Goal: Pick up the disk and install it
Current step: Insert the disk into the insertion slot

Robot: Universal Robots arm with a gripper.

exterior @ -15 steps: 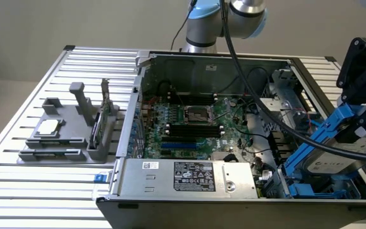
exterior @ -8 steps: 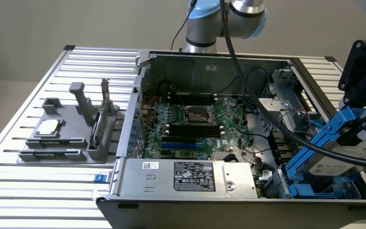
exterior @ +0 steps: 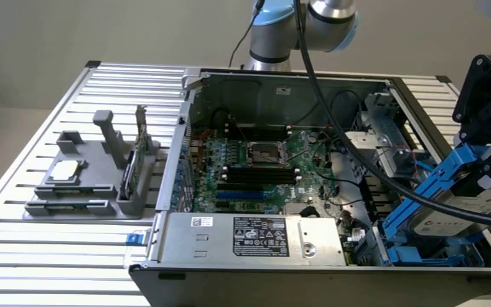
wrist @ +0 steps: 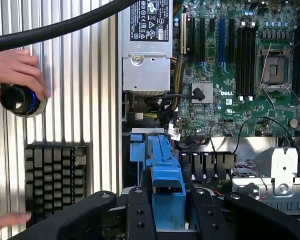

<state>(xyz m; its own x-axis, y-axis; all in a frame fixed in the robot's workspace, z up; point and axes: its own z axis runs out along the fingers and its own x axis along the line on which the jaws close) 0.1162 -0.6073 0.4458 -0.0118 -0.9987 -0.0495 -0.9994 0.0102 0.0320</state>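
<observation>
Where the disk (wrist: 166, 170) is: tilted above the open computer case (exterior: 288, 77).
Jaws: closed on its blue frame.
Hand (wrist: 15, 67): on a black knob (wrist: 20, 100) on the desk (wrist: 75, 75).

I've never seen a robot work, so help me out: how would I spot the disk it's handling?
Find the open computer case on the slatted metal table. At its end on the exterior view's right, the black gripper holds the disk tilted over it. It is a silver metal slab with a white label in a blue plastic frame, unlike the grey power supply nearby.
</observation>
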